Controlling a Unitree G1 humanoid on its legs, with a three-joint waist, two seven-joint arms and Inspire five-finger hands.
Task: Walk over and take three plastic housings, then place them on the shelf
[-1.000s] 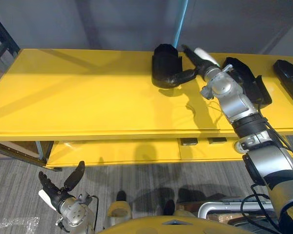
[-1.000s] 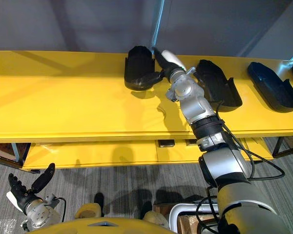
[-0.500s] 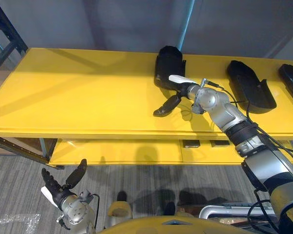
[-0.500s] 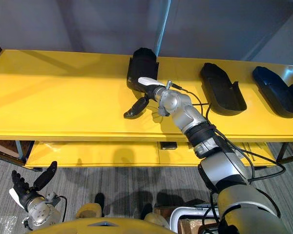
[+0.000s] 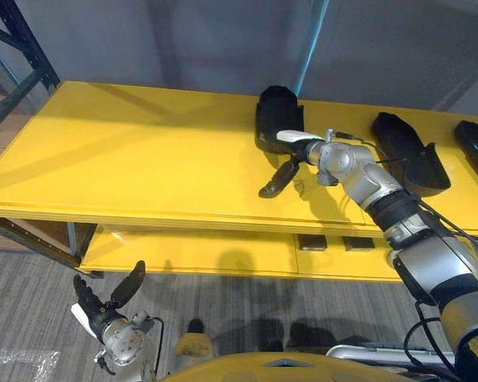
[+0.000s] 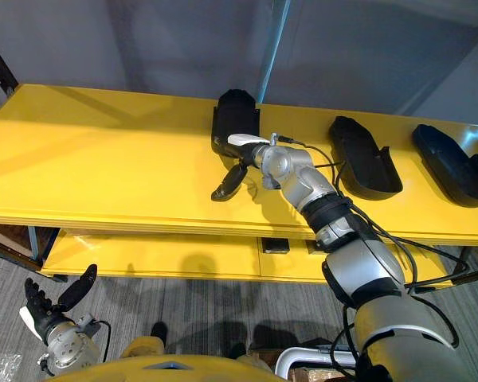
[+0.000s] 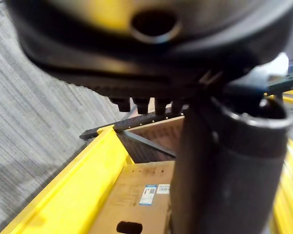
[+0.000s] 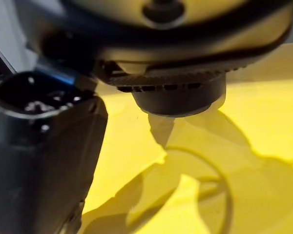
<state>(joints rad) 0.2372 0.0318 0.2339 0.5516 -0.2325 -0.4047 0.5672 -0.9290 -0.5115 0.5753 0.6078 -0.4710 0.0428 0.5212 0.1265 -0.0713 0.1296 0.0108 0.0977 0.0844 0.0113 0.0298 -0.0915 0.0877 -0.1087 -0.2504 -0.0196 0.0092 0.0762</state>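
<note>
Currently, right robot hand (image 5: 301,150) open, just beside the leftmost plastic housing (image 5: 276,115) on the yellow shelf (image 5: 127,151), second housing (image 6: 362,155) and third housing (image 6: 450,163) further right, left robot hand (image 5: 99,312) open, in the air in front of the shelf.

grey wall (image 5: 183,40), pale blue upright pole (image 5: 314,40), wide yellow shelf (image 5: 127,151), dark rack frame (image 5: 32,48), grey striped carpet (image 5: 24,294)

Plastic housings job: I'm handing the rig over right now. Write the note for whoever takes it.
Hands: the right hand is open and empty over the yellow shelf, just in front of the left housing. The left hand is open and empty, in the air in front of the shelf.
Things: the middle housing and right housing also rest on the shelf top.
Done: three housings are on the shelf.
Left: probably only drawing the right hand clear.
</note>
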